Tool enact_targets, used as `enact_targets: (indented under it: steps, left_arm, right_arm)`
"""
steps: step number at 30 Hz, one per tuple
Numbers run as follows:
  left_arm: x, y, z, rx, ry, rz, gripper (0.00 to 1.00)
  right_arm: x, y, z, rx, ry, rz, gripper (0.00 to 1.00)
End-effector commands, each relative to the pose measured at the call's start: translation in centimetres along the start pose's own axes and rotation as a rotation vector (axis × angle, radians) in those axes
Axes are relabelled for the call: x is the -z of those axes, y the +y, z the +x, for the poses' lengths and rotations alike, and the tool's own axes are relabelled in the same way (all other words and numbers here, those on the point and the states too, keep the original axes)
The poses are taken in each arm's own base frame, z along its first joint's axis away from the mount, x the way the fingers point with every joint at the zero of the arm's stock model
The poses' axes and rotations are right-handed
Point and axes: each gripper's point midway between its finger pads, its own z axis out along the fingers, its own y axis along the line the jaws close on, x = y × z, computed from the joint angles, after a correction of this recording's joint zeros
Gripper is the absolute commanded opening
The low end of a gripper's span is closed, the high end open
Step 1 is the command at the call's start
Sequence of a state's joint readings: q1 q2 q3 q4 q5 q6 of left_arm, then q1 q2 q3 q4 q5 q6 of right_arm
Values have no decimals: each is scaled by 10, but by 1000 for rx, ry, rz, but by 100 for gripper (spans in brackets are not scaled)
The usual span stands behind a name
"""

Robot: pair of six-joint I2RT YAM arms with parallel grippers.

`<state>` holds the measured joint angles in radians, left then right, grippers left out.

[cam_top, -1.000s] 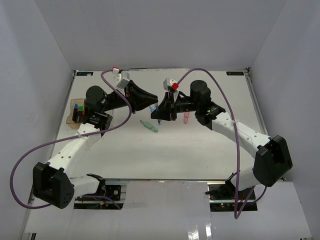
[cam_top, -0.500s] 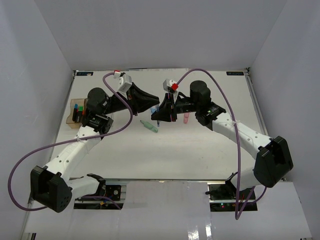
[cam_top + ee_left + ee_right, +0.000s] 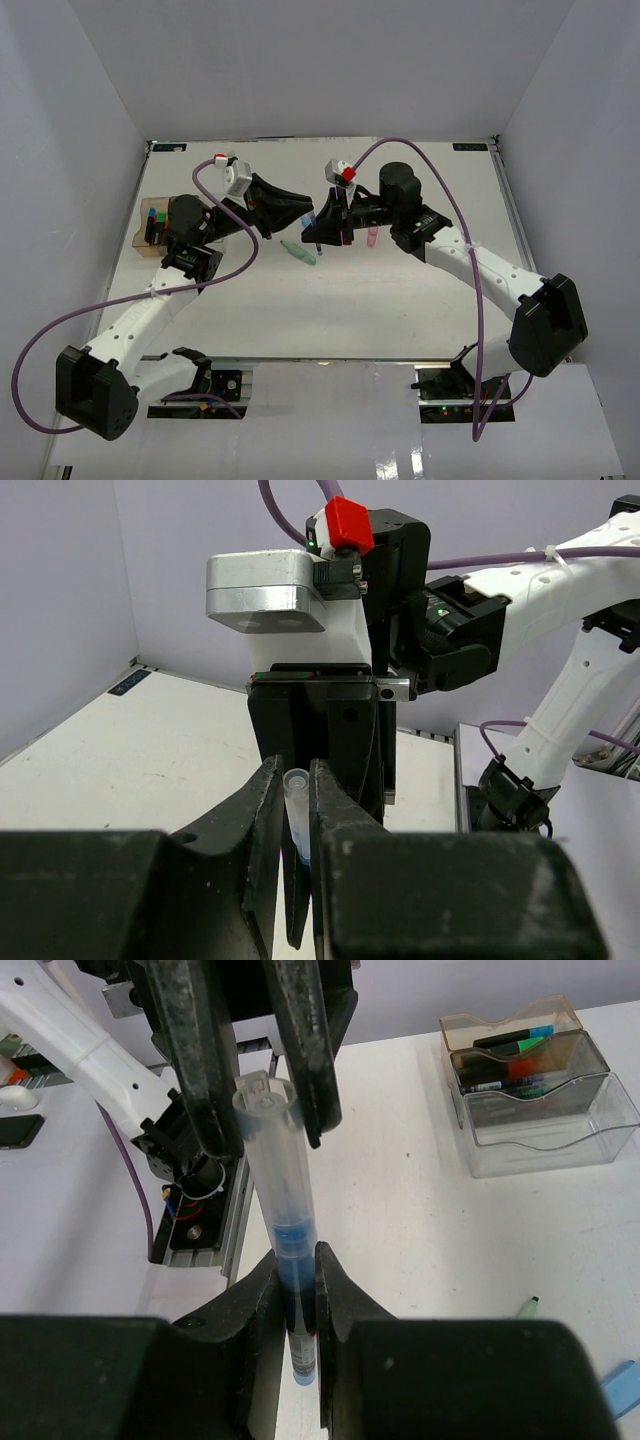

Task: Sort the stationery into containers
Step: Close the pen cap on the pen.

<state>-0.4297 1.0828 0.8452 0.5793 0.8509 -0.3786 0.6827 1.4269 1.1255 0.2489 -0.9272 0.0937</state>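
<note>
Pen (image 3: 272, 1160), judged light, stiff and slick, stands upright between the pincers: right pincer (image 3: 298, 1285) pinches its blue lower barrel, left pincer (image 3: 290, 795) grips its clear top (shared hold); best held mid-barrel.

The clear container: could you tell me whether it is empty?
Empty: the right wrist view shows nothing inside the clear container.

bright, even light; soft shadows
</note>
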Motion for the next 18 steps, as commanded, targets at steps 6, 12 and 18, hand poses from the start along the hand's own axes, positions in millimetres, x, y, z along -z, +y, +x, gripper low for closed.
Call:
enact_targets:
  steps: [6,12,18]
  left_arm:
    - [9,-13,60,201,181,68,5]
    - [13,-12,77,259,235,56,3]
    - [18,-15,94,327,287,53,1]
  right_arm:
    - [16,15,-99,274,-209,36,8]
    - [20,12,-111,306,-225,53,8]
    - [22,10,-125,337,-240,59,8]
